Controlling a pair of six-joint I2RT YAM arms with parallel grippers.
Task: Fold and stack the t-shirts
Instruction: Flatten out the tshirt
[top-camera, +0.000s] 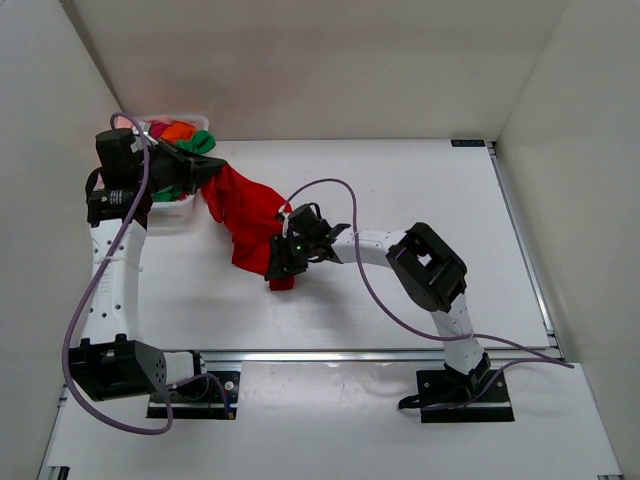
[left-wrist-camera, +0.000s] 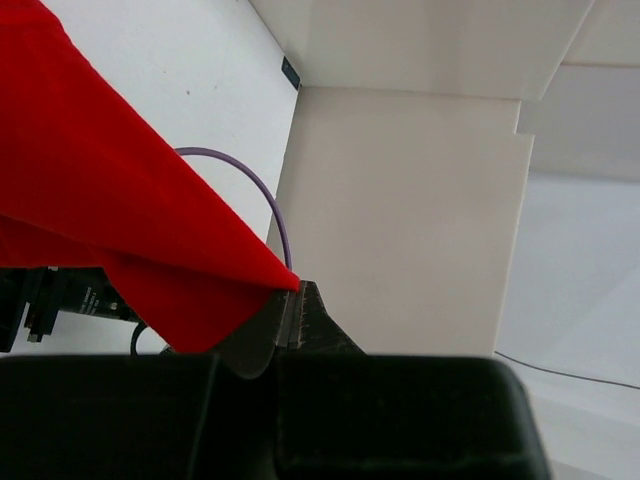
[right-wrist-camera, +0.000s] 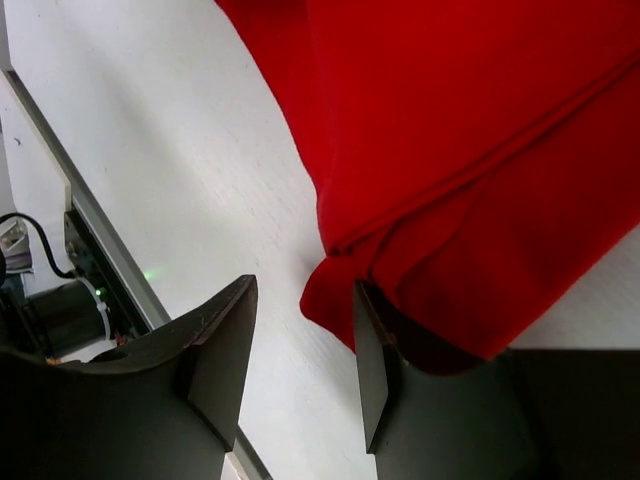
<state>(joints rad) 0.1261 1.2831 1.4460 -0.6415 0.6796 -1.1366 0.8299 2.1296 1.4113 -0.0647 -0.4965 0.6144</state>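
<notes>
White ribbed plastic basket (top-camera: 170, 215) sits at the far left corner of the table. It holds the waiting soft t-shirts, with green (top-camera: 203, 140), orange (top-camera: 178, 130) and pink (top-camera: 125, 122) cloth bunched at its top. They are out of the working area, so only one garment is in play.

Just right of the basket, the left gripper (top-camera: 208, 170) is raised above the table and clenched on a corner of the bright red cotton t-shirt (top-camera: 245, 215). The left wrist view shows its fingertips (left-wrist-camera: 293, 318) pinched tight on the fabric edge. Holding that corner high lets the shirt hang and pull itself out of its crumple. It drapes down and to the right, with its lower end resting on the table in loose folds.

At that lower end is the right gripper (top-camera: 280, 262), low over the surface with its jaws parted. In the right wrist view the table shows between its fingers, and the red hem lies against one finger (right-wrist-camera: 375, 350) unclamped. Judging by this, it is placed to take a second corner so the shirt can be spread flat for folding.

The smooth white tabletop (top-camera: 400, 190) is matte and evenly lit, with an aluminium rail (top-camera: 330, 353) along its near edge. Plain white panels (top-camera: 300, 60) wall in the back and sides. A purple cable (top-camera: 330, 185) loops over the right arm.
</notes>
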